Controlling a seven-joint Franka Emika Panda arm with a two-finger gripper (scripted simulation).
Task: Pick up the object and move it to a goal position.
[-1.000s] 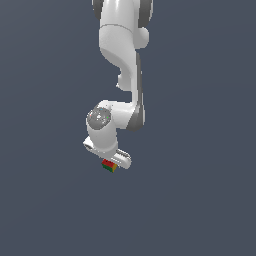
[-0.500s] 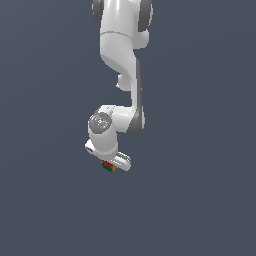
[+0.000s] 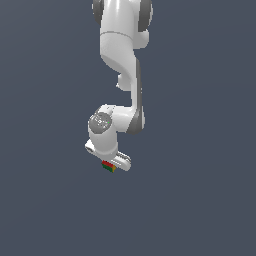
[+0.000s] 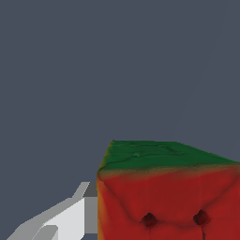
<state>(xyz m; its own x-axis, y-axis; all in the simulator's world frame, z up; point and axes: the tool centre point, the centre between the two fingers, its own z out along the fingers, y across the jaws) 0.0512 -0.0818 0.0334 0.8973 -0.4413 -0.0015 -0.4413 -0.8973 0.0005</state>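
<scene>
- Beneath the white arm's wrist, the white gripper (image 3: 111,165) pinches the tiny red, green and yellow cube (image 3: 108,167).
- In the wrist view, one pale finger (image 4: 61,221) touches the cube's (image 4: 164,192) yellow side.

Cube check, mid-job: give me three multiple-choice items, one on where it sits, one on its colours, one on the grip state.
1. Where is the cube?
A. directly under the gripper
B. far off at the exterior view's right
C. on top of the arm

2. Which faces does the wrist view show?
A. blue and white
B. red and green
C. black only

3. What is the state of the jaws?
A. wide open, empty
B. out of view
C. shut on the cube

Answers: 1 A, the cube sits right below the white gripper. 2 B, a red face with dark marks under a green one. 3 C, a white finger presses its side.
</scene>
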